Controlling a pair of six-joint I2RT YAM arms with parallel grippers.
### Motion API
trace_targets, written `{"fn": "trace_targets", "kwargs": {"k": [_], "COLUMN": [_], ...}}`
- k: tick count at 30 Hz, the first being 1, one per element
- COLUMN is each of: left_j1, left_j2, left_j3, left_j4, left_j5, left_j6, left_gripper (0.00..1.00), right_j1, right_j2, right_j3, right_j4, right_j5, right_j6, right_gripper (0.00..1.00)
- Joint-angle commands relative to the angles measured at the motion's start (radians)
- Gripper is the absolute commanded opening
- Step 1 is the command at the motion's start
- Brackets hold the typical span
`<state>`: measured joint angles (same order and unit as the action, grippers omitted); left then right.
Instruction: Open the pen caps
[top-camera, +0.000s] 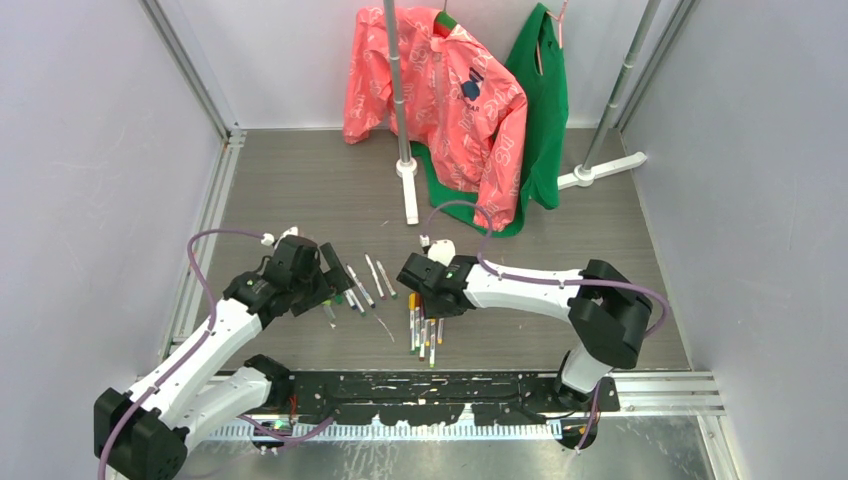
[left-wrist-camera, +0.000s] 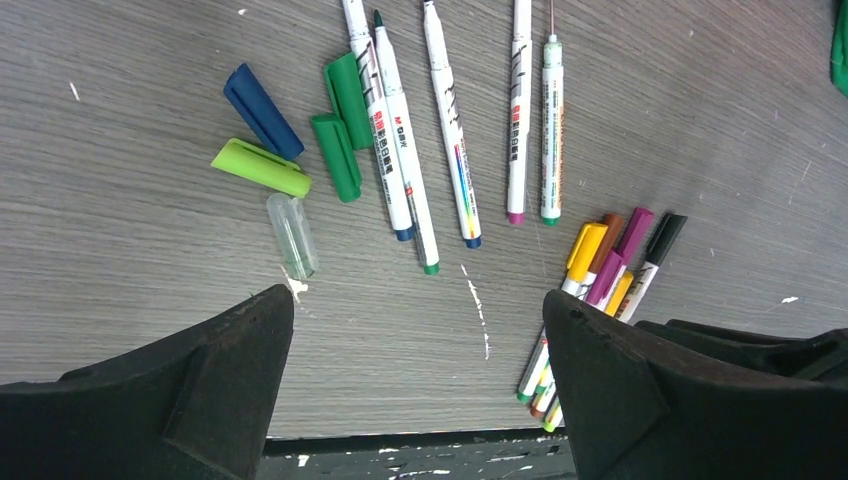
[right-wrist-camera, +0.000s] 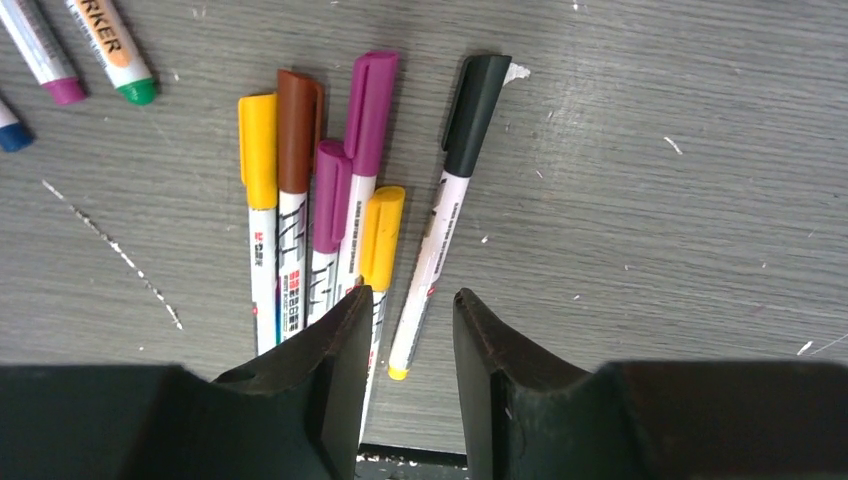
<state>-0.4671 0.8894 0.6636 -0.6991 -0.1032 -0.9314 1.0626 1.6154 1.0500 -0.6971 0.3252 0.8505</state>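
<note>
Glossy plastic pen caps, smooth white plastic pens; matt, scuffed wood-grain table

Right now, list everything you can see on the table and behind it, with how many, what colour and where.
loose pen caps: five; dark blue, light green, two dark green, one clear; left of the pens, on the table.
loose pens: five; white barrels; side by side next to the caps, two showing bare tips.
capped pens: six; caps two yellow, two purple, one brown, one black; bunched under the right arm.
jacket: one; coral pink; hanging at the back.
green garment: one; hanging beside the jacket.
rack: metal poles, white feet; back.
table: grey wood grain.
left end effector: open, empty.
right end effector: open, over the black-capped pen's tail.
</note>
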Motion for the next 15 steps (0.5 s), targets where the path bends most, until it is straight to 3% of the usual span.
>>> {"fn": "trace_targets", "kwargs": {"k": [1, 15], "left_j1": [-0.004, -0.004], "left_j2": [-0.02, 0.008], "left_j3": [0.046, 0.078], "left_j4": [-0.006, 0.013], "left_j5": [-0.001, 0.005], "left_j6": [0.047, 0.081], "left_gripper": [0.94, 0.93], "right_j1": [0.003, 0.003], "right_j2": [0.01, 0.042], "right_j3": [0.017, -0.014], "right_j4": [0.006, 0.039], "right_j5": [0.059, 0.059], "right_j6": [0.083, 0.128], "right_gripper": [0.41, 0.4]}}
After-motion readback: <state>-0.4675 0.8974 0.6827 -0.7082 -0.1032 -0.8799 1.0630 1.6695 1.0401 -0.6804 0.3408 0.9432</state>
